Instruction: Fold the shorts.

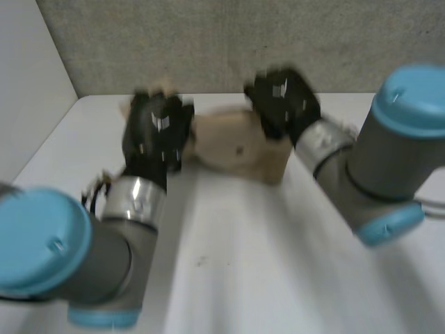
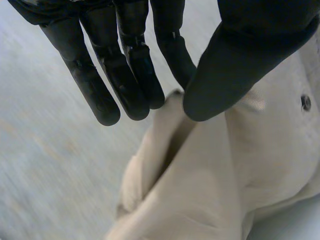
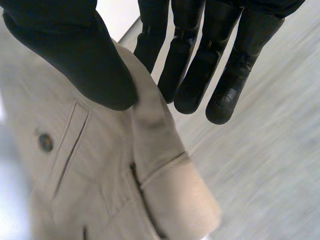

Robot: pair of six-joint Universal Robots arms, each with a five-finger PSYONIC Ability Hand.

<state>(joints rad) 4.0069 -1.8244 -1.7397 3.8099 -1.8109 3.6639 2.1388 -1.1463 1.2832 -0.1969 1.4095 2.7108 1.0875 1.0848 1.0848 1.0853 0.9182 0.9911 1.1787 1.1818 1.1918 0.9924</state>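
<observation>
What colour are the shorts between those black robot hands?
Plain beige: the beige fabric shorts show no pattern, seen best in the right wrist view.

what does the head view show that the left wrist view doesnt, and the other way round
Head view adds: the left arm, the right arm, the right robot hand at the beige shorts, the grey wall. Left wrist view adds: the left robot hand pinching the cloth's edge between thumb and fingers. Both share: that hand, the shorts, the white table.
</observation>
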